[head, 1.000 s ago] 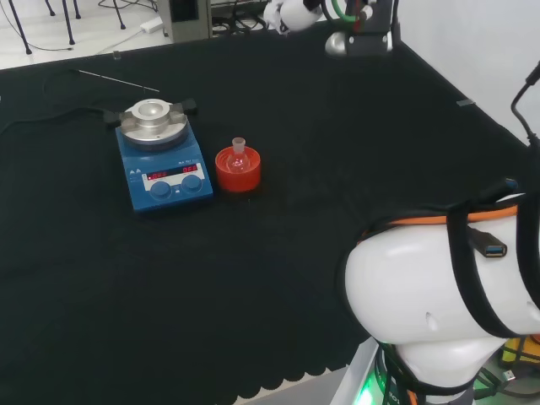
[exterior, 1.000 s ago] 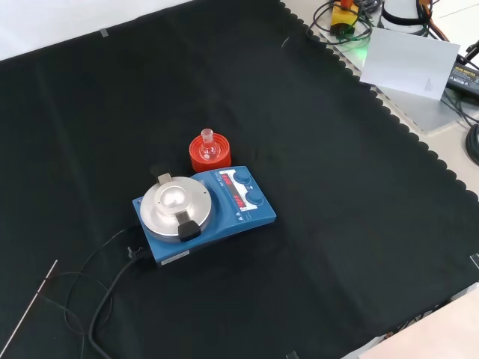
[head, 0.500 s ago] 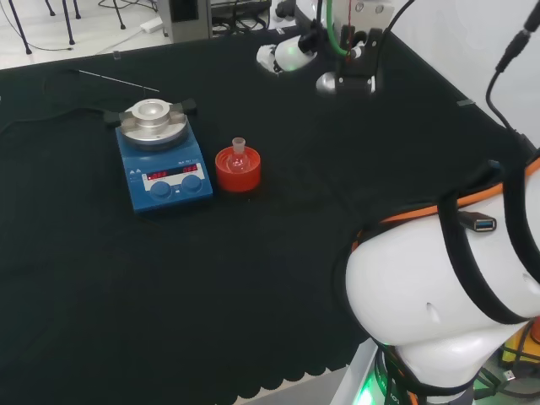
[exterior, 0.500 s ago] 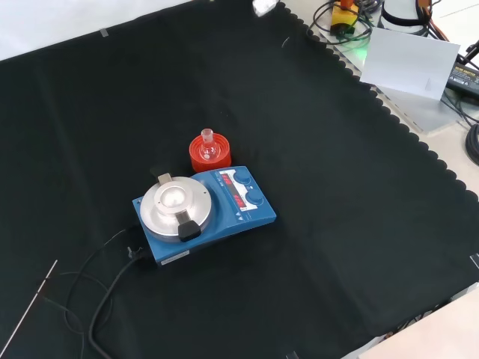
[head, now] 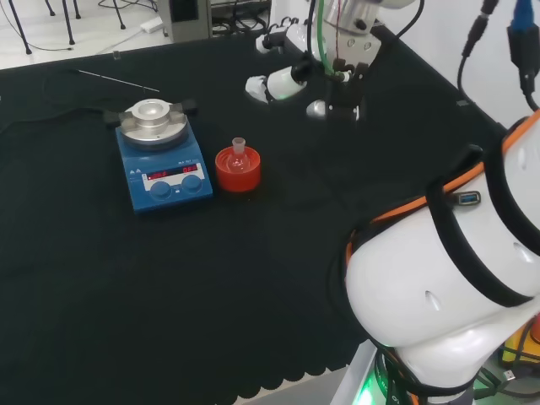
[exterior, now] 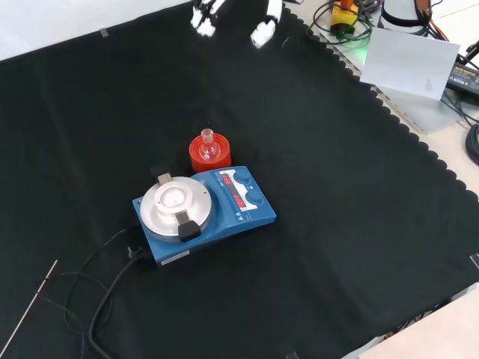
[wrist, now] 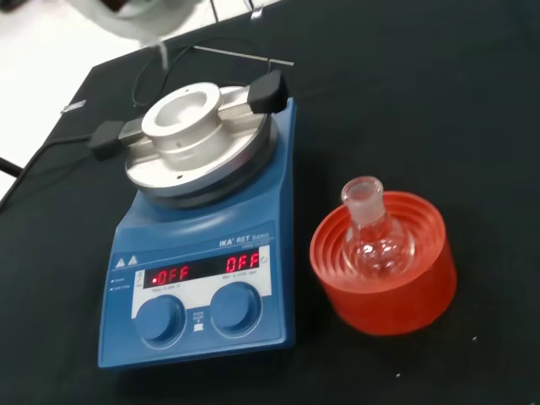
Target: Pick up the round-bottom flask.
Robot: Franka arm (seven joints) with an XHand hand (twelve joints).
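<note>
On the black cloth (exterior: pixel 352 187), a small clear round-bottom flask (exterior: pixel 209 148) sits upright in a red ribbed stand (exterior: pixel 200 158), just beside a blue hotplate (exterior: pixel 224 209) with a metal top. Well apart, at the front view's top edge, the hand (exterior: pixel 203 16) hangs with fingers spread and relaxed, holding nothing.

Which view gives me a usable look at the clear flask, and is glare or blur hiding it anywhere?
Wrist view: the round-bottom flask is clear, bright highlights on its bulb, neck open, upright in the red ribbed stand; a blurred white part of the robot hand is out of focus. Head view: flask small, glass faint against red. Front view: flask tiny; no strong glare on the black cloth.
</note>
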